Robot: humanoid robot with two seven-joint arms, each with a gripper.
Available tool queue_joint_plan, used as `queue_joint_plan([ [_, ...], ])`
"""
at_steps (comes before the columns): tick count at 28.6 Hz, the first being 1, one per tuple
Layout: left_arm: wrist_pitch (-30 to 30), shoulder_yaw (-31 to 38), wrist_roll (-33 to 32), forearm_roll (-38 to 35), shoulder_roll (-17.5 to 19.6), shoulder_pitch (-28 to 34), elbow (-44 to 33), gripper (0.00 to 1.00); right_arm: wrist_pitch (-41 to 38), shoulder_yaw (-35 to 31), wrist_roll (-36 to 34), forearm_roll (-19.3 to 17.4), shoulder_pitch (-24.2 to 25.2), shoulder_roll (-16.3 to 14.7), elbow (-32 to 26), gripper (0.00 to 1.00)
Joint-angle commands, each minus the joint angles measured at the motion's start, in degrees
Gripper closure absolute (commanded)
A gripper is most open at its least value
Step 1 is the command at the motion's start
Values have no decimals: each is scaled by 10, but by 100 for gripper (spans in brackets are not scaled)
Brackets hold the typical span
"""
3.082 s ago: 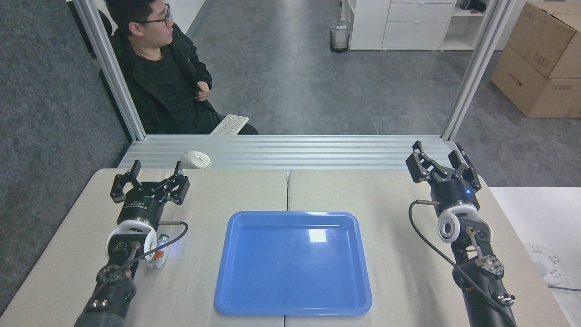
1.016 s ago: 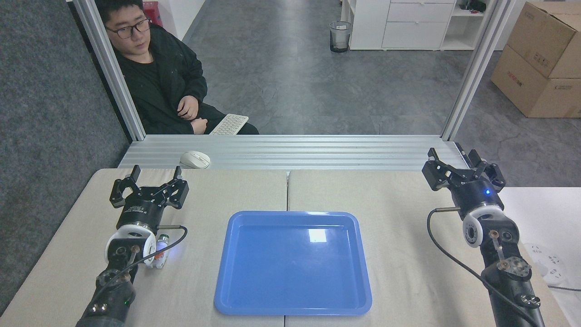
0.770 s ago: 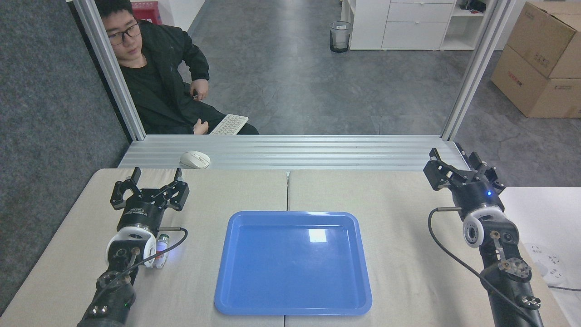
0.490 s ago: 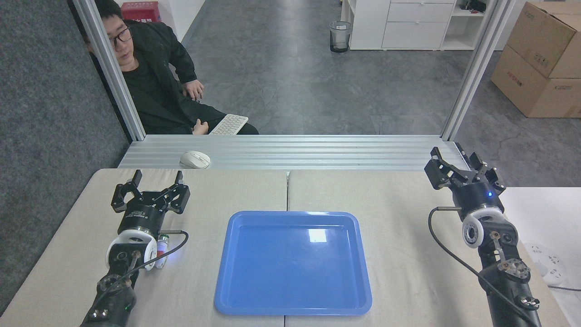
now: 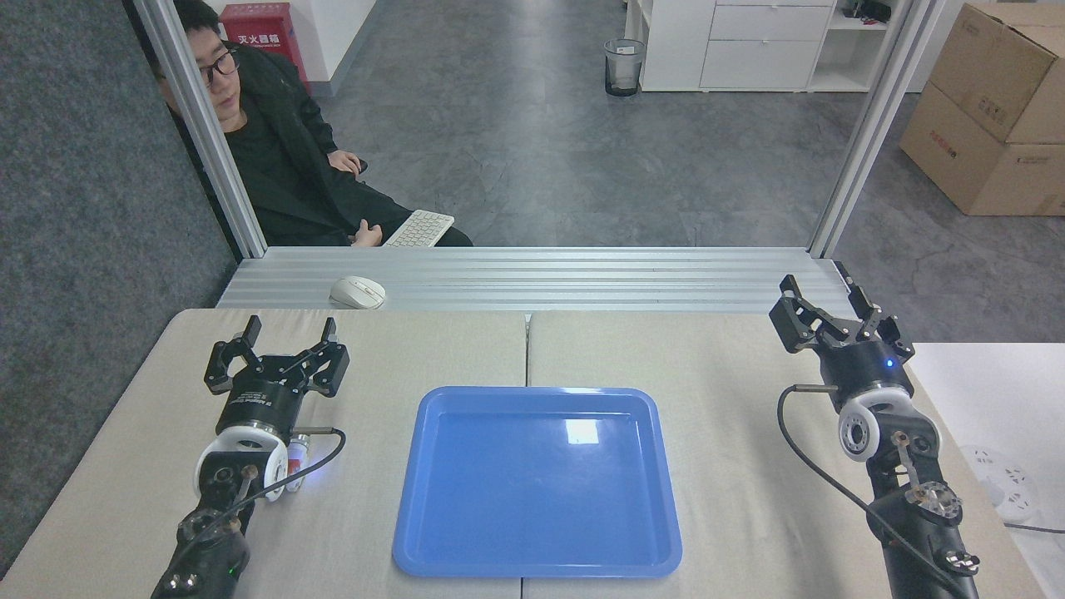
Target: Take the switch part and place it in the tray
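Observation:
The switch part (image 5: pixel 296 462) lies on the table beside my left wrist, mostly hidden by the white wrist joint; only a small white and orange sliver shows. My left gripper (image 5: pixel 291 326) stands open and empty well beyond the part, fingers pointing to the far edge. The blue tray (image 5: pixel 454 549) sits at the table's centre with nothing in it. At the far right, my right gripper (image 5: pixel 817 285) is open and holds nothing.
A white computer mouse (image 5: pixel 358 292) rests on the aluminium ledge behind the table. Beyond the ledge a person (image 5: pixel 274 166) in black sits with a keyboard (image 5: pixel 420 227). Cardboard boxes (image 5: pixel 990 116) stand at the far right.
My left arm has drawn slightly back, covering more of the switch part. My right gripper swung right and then shifted a little left. The person leaned toward the left post.

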Motion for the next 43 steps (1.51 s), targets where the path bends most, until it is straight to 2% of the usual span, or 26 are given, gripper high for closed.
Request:
queue_joint_plan([
  [1,1,-16,0,0,1,3,-8,0,-22,8,1,0,7,-1,-16,0],
  [27,-6,-14,-8,2,-2,29,-22,0,-8,5,11,-4,7,10,-13,0],
  [35,-19,-15,-11,28,-4,96,-112,0,-7,5,12,-3,7,10,-13,0],
  [43,-17,-15,-9,24,-4,160,-103,0,-6,5,12,-3,7,10,-13,0],
])
